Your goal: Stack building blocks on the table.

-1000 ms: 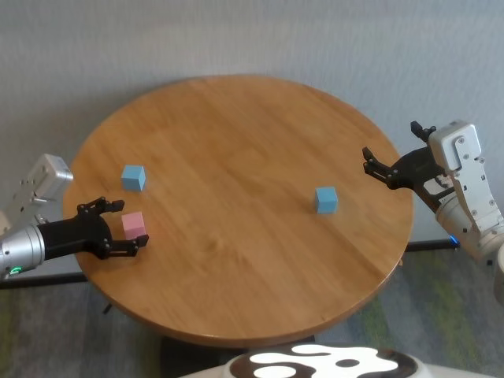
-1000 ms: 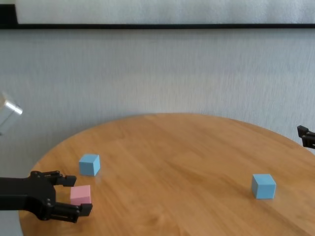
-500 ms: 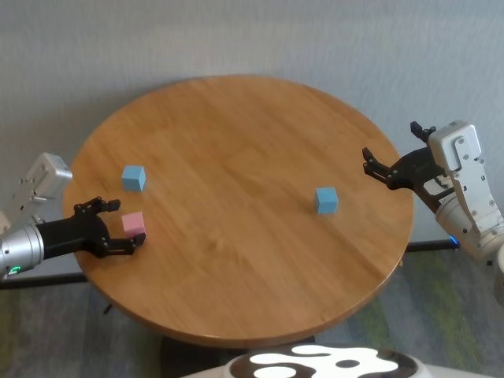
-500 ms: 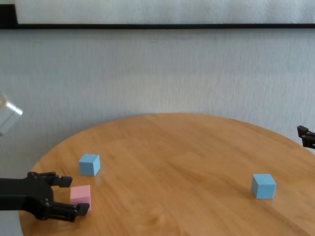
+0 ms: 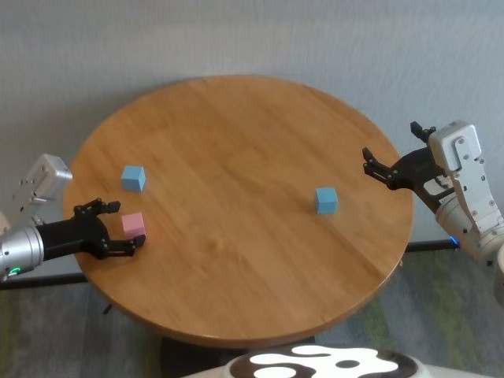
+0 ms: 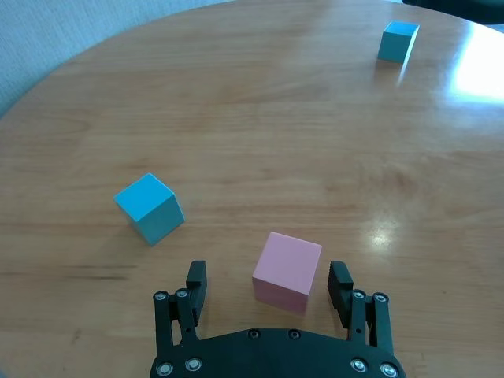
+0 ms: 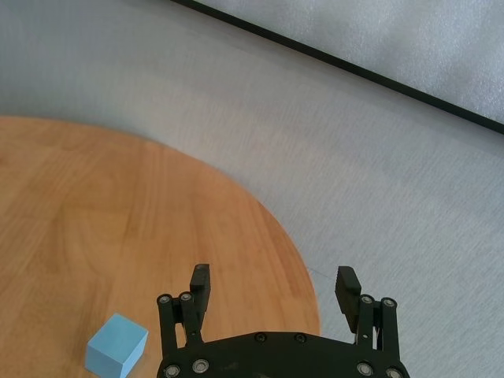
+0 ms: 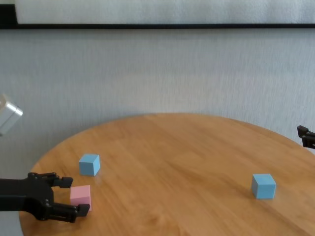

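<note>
Left pincer is sitting low at the surface's near-left edge, fingers spread wide, straddling the pink block without visibly touching it — lined up for a grab, likely. One blue block is lying just beyond it, probably the stack base. Second blue block is resting well apart on the right. Right pincer is hanging released off the right edge, idle, holding nothing.

Table — glossy wood grain; cubes — pink, blue — matt.
</note>
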